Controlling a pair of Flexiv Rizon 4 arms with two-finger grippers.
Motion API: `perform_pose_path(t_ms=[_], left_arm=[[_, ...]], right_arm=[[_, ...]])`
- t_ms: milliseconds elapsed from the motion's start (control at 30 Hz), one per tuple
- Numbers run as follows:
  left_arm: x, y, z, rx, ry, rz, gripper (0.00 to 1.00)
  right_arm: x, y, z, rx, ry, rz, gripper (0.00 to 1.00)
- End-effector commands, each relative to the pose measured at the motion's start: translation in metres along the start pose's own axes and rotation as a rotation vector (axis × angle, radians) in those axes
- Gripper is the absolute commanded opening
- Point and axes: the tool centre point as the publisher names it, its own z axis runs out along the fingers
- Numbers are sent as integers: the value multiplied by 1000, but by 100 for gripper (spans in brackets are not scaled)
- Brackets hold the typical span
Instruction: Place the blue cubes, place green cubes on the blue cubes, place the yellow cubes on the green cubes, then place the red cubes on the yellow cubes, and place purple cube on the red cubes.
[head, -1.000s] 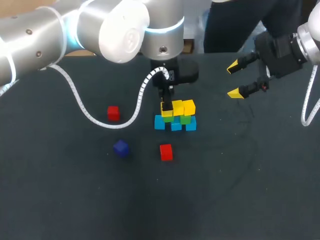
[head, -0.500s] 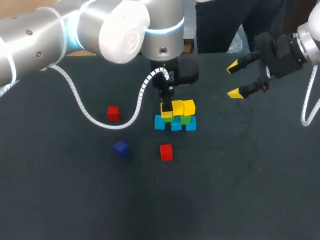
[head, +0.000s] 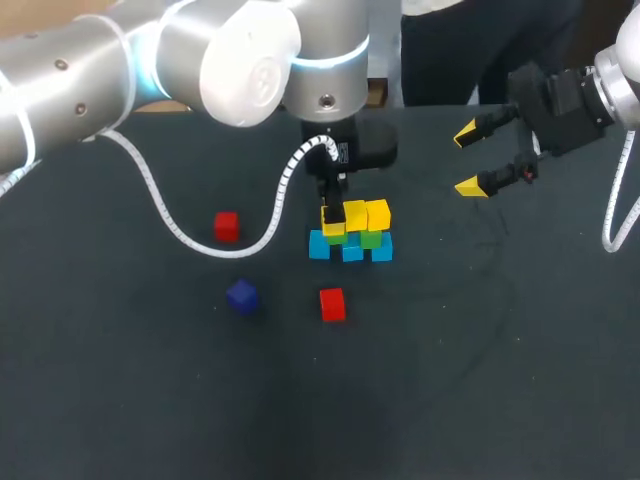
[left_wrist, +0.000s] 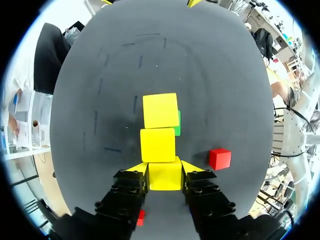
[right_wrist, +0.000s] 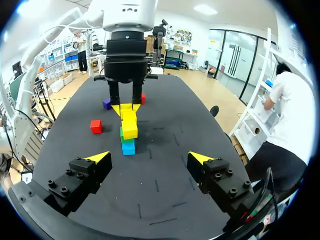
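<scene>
Your left gripper (left_wrist: 165, 169) is pinching the end yellow cube (left_wrist: 165, 180), with one yellow tip pressed to each side of it. Straight ahead of its fingers the other two yellow cubes (left_wrist: 158, 145) run on in a line, each touching the next. A green cube (left_wrist: 177, 125) peeks out beneath the farthest one.

In the head view, starting nearest you, a red cube (head: 332, 304) lies at 6 o'clock from the stack (head: 352, 235). The purple cube (head: 242, 296) lies at about 8 o'clock. Both are apart from the stack. The stack has three blue cubes (head: 352, 252) in a row at its base, two green cubes showing on them, and three yellow on top. The pinched cube is at the 9 o'clock end of that top row. The second red cube (head: 227, 226) sits at 9 o'clock, well apart. Farthest off, your right gripper (head: 470, 158) hangs at 2 o'clock from the stack with its fingers spread wide around nothing.

That makes three blue, two green in sight, three yellow, two red and one purple.
</scene>
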Motion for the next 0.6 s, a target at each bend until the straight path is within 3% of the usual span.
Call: perform_pose_path(t_ms=[33,267,333,367,400,600], left_arm=[[-2,3,0,7,3,3,0],[-3,4,1,15,-2,5,1],[-4,3,2,24,-3,-3,42],[-4,3,2,28,-4,-11,89],[-4,2,3,34,-14,-19,100],[-2,2,3,37,-23,-31,100]], right_arm=[[0,0,0,0,-1,-1,100],[0,0,0,0,-1,-1,100],[0,0,0,0,-1,-1,100],[0,0,0,0,-1,-1,100],[0,0,0,0,-1,-1,100],[0,0,0,0,-1,-1,100]])
